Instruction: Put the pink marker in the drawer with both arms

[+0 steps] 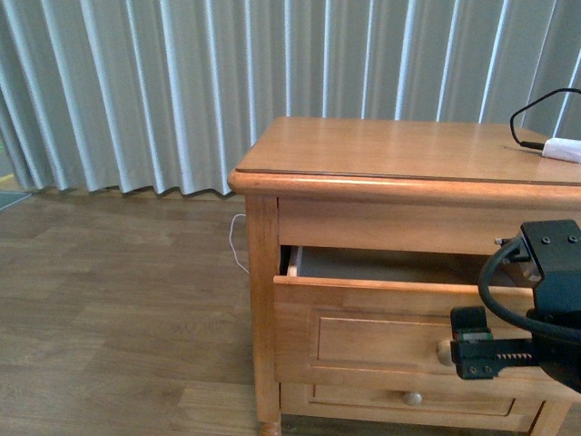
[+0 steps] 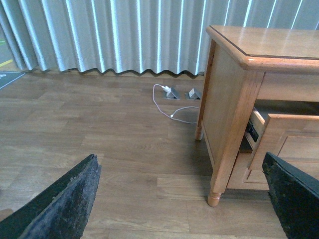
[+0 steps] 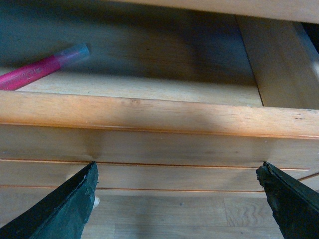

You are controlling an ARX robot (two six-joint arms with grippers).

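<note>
Beyond the wide-spread right claw (image 3: 177,168), the short bright-pink marker (image 3: 30,73) is lying in the honey-brown wooden drawer (image 3: 149,112): probably light, slick; grip mid-barrel.

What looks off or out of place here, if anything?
Nothing is damaged or spilled. The pink marker lies askew inside the drawer, which stands partly open. A loose white cable trails across the floor beside the cabinet.
</note>
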